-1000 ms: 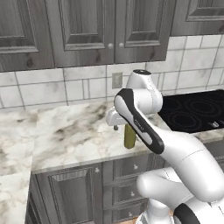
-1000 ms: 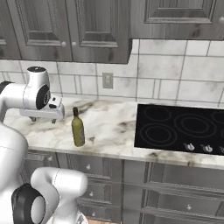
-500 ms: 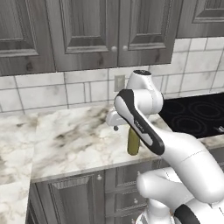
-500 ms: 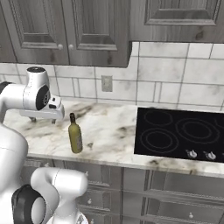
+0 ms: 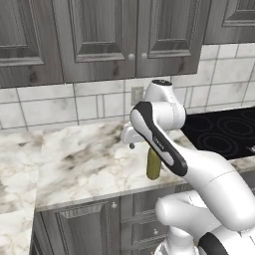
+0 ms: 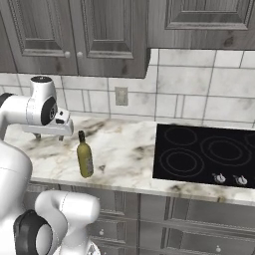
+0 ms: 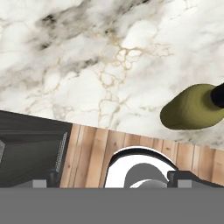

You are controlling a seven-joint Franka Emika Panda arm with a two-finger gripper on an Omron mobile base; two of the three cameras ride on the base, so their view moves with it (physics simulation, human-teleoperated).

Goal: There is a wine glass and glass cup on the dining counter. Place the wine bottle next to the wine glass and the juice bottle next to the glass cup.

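As the base rolls closer to the counter (image 6: pixel 129 149), the whole view shifts while the bottle (image 6: pixel 85 155) stands upright just right of and below the pincer (image 6: pixel 50 133), whose jaws hang wide, released and empty; pickup looks next.

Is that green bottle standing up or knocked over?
Upright: the wine bottle stands on its base on the counter, neck pointing up.

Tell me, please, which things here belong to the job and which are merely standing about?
Job: wine bottle, upright on the marble counter; gripper, its jaws open, above the counter beside it.
Merely about: black cooktop, wall outlet, grey wall cabinets.
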